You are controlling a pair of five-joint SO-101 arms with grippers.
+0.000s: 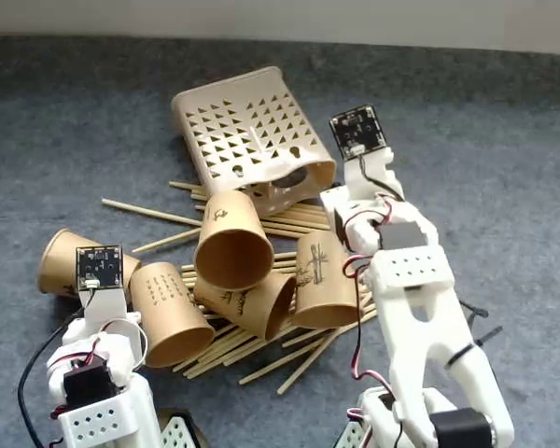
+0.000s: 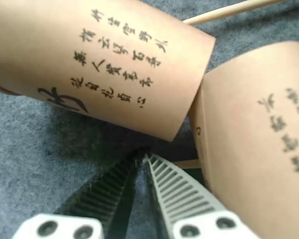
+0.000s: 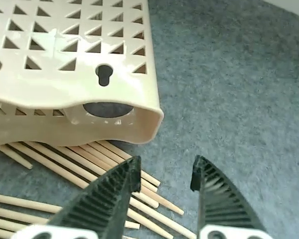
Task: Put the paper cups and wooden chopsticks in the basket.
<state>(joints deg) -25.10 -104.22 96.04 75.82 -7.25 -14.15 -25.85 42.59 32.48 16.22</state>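
Note:
The cream basket [image 1: 247, 135] lies tipped over at the back, its rim [image 3: 139, 117] toward the pile. Several brown paper cups lie on their sides across wooden chopsticks [image 1: 261, 341]: one at far left [image 1: 58, 261], one beside it [image 1: 168, 313], others in the middle [image 1: 231, 243] and right [image 1: 322, 280]. My left gripper [image 2: 142, 155] is shut and empty, its tips just under the gap between two cups [image 2: 104, 64] [image 2: 259, 144]. My right gripper [image 3: 164, 169] is open over chopstick ends [image 3: 89, 169], next to the basket's corner.
Everything rests on grey carpet-like cloth [image 1: 504, 159], with free room to the right and far left. The right arm [image 1: 411, 280] stretches from the front edge toward the basket. A lone chopstick [image 1: 149, 213] lies left of the pile.

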